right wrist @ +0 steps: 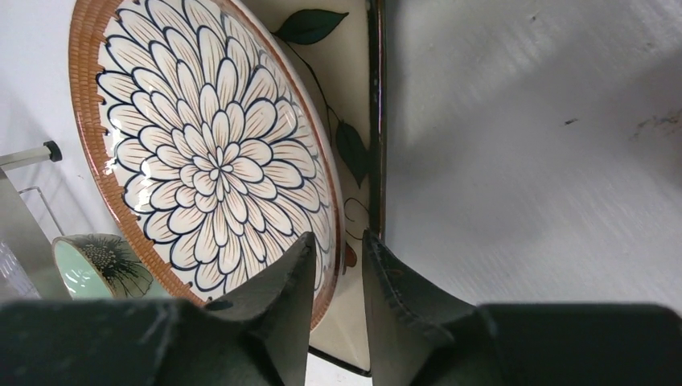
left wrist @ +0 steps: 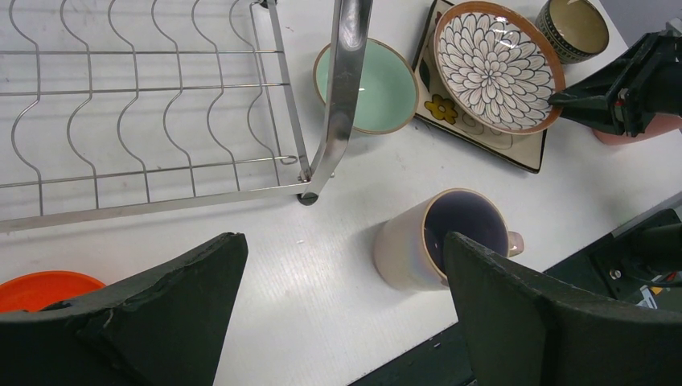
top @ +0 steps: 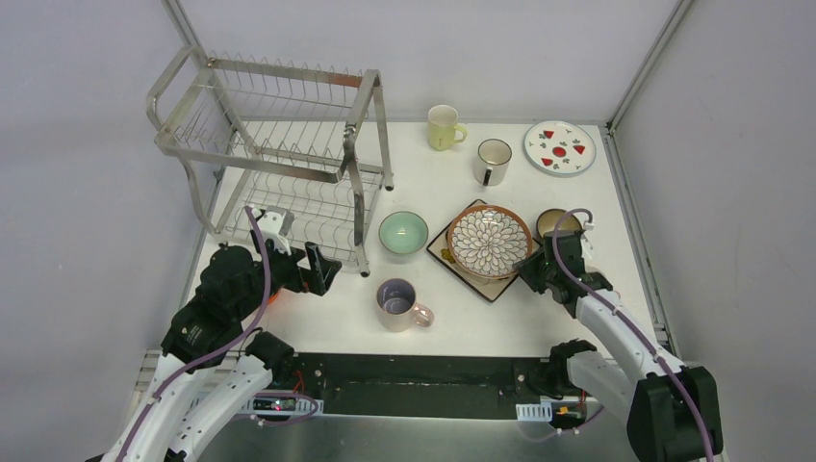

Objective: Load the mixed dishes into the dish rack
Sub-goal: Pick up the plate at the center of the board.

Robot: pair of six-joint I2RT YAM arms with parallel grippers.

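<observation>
The silver dish rack (top: 279,154) stands at the far left, with no dishes in it. The petal-pattern plate (top: 489,241) lies on the flowered square plate (top: 450,252). My right gripper (right wrist: 338,237) is part open at the petal plate's (right wrist: 209,153) near rim, one finger inside, one outside. My left gripper (left wrist: 344,239) is open and empty above the table by the rack's front corner, with the lilac mug (left wrist: 418,245) by its right finger. The mint bowl (top: 402,232), brown bowl (top: 556,223), yellow mug (top: 444,127), white mug (top: 492,161) and red-fruit plate (top: 559,147) stand apart.
The orange bowl (left wrist: 44,288) shows partly under my left gripper. A pink mug (left wrist: 635,130) peeks from behind my right gripper. The rack's corner post (left wrist: 342,88) stands just ahead of the left gripper. Grey walls close in both sides.
</observation>
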